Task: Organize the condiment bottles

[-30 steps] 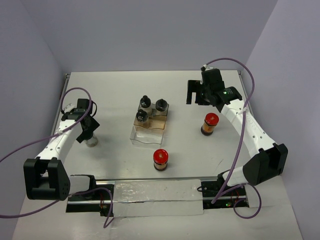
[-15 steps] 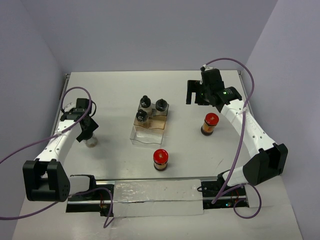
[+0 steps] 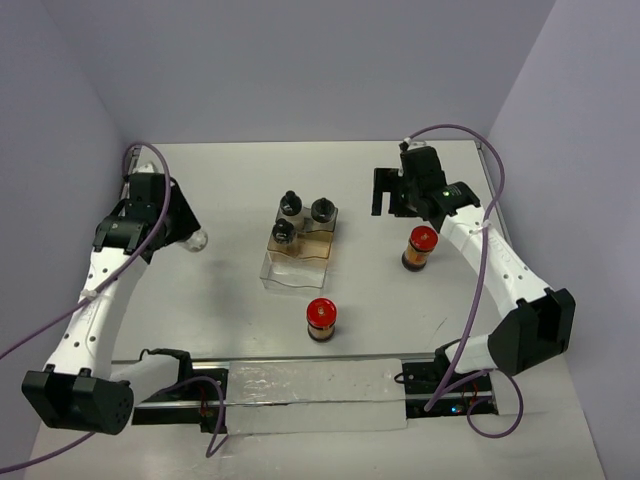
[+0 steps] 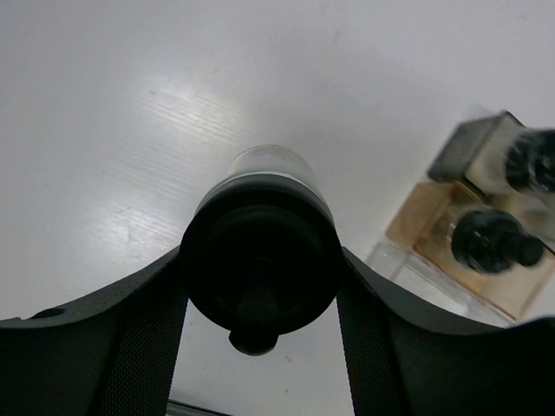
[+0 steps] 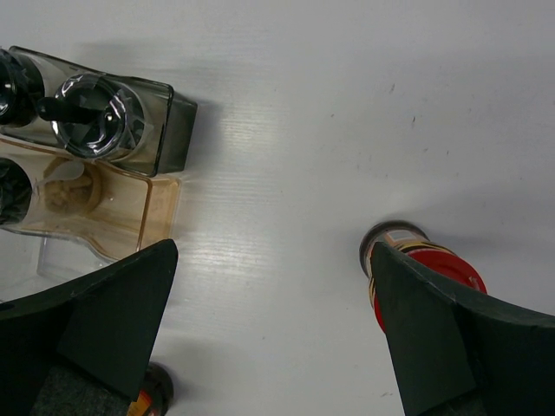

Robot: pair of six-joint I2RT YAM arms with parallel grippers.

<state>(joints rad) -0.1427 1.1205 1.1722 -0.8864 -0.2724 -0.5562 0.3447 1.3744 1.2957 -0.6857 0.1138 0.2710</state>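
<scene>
Wrist view shows left gripper [image 4: 260, 295] pinching black-capped jar [image 4: 262, 234], half hidden from above; right gripper [image 5: 273, 322] spread wide.

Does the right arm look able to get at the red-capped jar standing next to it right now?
Probably yes: the right gripper is open and empty, and the red-capped jar stands upright close beside it with nothing between them.

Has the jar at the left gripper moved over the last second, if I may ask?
Yes. The black-capped jar, held by the left gripper, moved up the top view: from level with the clear tray's near end to level with its middle.
</scene>
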